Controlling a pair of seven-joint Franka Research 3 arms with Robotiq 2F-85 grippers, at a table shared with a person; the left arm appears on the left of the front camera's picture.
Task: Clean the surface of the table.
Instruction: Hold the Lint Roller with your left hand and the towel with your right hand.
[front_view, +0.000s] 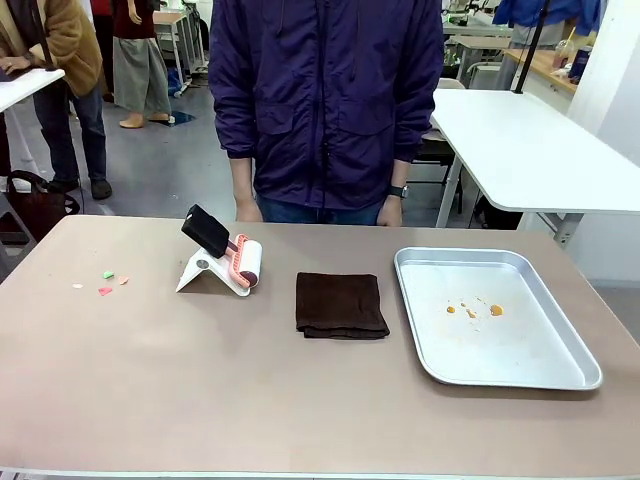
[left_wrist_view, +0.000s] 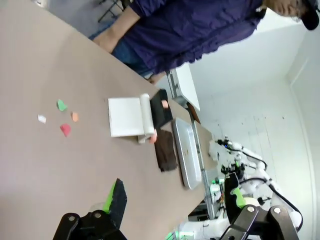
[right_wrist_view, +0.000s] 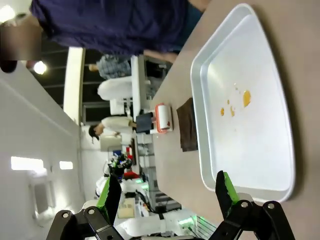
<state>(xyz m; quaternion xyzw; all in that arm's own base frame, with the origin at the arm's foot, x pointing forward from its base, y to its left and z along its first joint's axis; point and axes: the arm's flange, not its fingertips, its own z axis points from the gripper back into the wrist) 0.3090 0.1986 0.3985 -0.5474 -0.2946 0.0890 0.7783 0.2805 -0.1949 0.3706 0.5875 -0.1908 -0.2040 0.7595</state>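
Note:
The tan-brown table (front_view: 300, 410) carries several small coloured paper scraps (front_view: 105, 283) at its left. In the left wrist view, my left gripper (left_wrist_view: 175, 200) hangs open above the table (left_wrist_view: 45, 65), with the scraps (left_wrist_view: 62, 117) some way ahead of its fingers. My right gripper (right_wrist_view: 167, 192) is also open and holds nothing. It hovers short of a silver tray (right_wrist_view: 280, 165) that has orange crumbs (right_wrist_view: 246, 98) in it. A person in a purple jacket (front_view: 325, 100) stands at the far edge.
A lint roller with a black handle (front_view: 232, 253) leans on a white stand left of centre. A folded dark brown cloth (front_view: 340, 305) lies mid-table. The tray (front_view: 430, 340) sits at the right. White tables (front_view: 530, 150) stand behind.

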